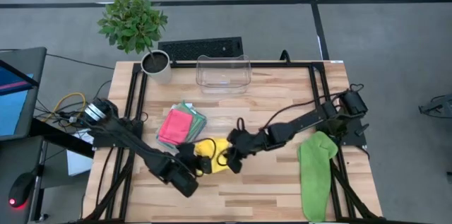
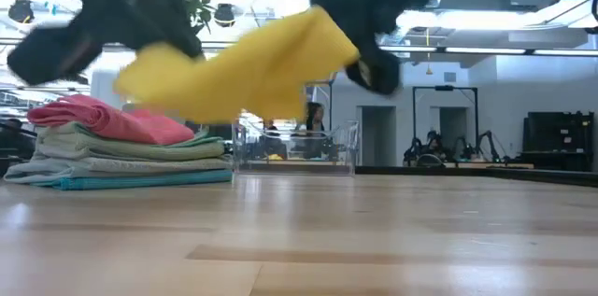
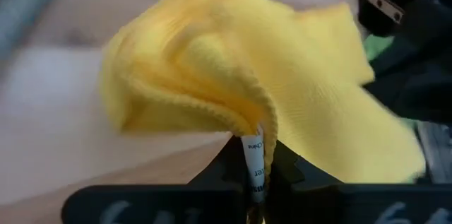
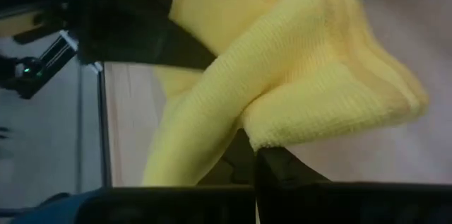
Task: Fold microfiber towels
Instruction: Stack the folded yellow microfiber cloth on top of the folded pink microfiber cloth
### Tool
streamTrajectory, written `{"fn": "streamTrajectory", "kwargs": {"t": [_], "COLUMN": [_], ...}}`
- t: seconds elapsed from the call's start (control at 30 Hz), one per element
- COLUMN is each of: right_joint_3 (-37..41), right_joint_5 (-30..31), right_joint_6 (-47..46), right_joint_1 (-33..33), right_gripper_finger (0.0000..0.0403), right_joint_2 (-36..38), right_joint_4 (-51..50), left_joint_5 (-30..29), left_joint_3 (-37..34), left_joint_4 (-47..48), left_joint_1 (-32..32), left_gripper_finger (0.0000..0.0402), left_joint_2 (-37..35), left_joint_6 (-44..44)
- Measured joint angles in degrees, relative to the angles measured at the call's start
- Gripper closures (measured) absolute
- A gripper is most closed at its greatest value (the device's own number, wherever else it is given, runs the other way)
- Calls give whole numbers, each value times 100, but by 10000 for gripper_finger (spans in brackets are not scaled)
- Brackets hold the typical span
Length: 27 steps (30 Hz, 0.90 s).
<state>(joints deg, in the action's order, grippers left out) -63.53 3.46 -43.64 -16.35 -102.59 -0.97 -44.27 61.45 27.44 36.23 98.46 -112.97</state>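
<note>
Gripping opposite edges of a yellow towel (image 1: 212,155), two dark robot arms hold the cloth above the front centre of a wooden table (image 1: 275,196). The left gripper (image 3: 256,174) is clamped tight on the towel's hem, right at its small white tag (image 3: 253,162). The right gripper (image 4: 258,155) is likewise pinched closed on a bunched fold of the same cloth. Seen from table height, the yellow towel (image 2: 238,70) hangs clear of the tabletop, stretched between the two arms. Just beside it, toward the left arm's side, sits a stack of folded towels (image 2: 121,151) with a pink towel (image 1: 174,126) on top. A lime green towel (image 1: 316,173) lies crumpled near the table's right edge. A clear plastic bin (image 1: 223,73) stands at the back of the table, and a potted plant (image 1: 134,27) at the back left corner.
</note>
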Motion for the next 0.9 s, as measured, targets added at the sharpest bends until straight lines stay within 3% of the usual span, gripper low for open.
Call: {"fn": "streamTrajectory", "kwargs": {"t": [0.13, 0.4, 0.73, 0.9], "right_joint_3": [-805, -1542, -1691, -2669], "right_joint_5": [139, 29, -1074, -1404], "right_joint_6": [779, 2232, 3079, 3477], "right_joint_1": [295, 1152, 2165, 2214], "right_gripper_finger": [393, 393, 393, 393], "right_joint_2": [2, 2, -294, -1221], "right_joint_4": [-762, -952, -109, -510], "left_joint_5": [-286, -898, -892, -802], "left_joint_3": [4, 11, 14, 15], "left_joint_4": [821, 3312, 4044, 4309], "left_joint_1": [154, 485, 383, 280], "left_gripper_finger": [401, 401, 401, 401], "left_joint_2": [-516, -1125, -1165, -1188], "left_joint_6": [-165, -2051, -2187, -2190]}}
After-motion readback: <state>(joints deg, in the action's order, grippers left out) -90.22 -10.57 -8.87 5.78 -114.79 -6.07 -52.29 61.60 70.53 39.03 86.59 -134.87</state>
